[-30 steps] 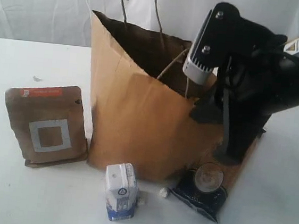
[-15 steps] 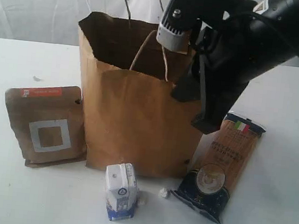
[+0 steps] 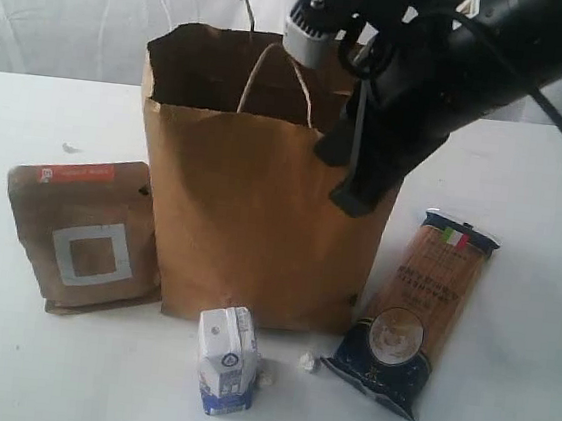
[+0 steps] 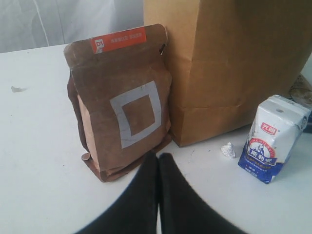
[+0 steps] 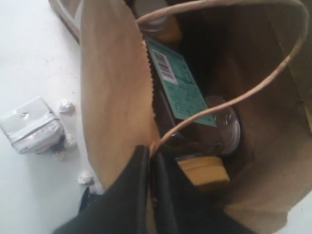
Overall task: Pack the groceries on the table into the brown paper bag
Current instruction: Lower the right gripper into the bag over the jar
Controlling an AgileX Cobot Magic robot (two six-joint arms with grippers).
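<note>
The brown paper bag (image 3: 250, 217) stands upright mid-table. My right gripper (image 3: 342, 180) is shut on its right rim; in the right wrist view the fingers (image 5: 139, 170) pinch the paper wall (image 5: 114, 87) by a loop handle (image 5: 273, 68). Inside lie a green-labelled pack (image 5: 178, 83), a metal-lidded jar (image 5: 226, 124) and a tan lid (image 5: 202, 170). On the table (image 3: 501, 415) rest the kraft pouch (image 3: 82, 235), the white-blue carton (image 3: 227, 359) and the spaghetti pack (image 3: 416, 310). My left gripper (image 4: 158, 157) is shut and empty, just before the pouch (image 4: 122, 97).
Small crumpled foil bits (image 3: 307, 361) lie between the carton and the spaghetti pack, one also near the carton (image 4: 275, 139) as a foil ball (image 4: 227, 150). A white curtain hangs behind the table. The right arm reaches over the bag's right side.
The right arm has lifted and shifted left with the bag's rim, pulling the bag upright and uncovering the spaghetti pack. Pouch and carton have not moved.
</note>
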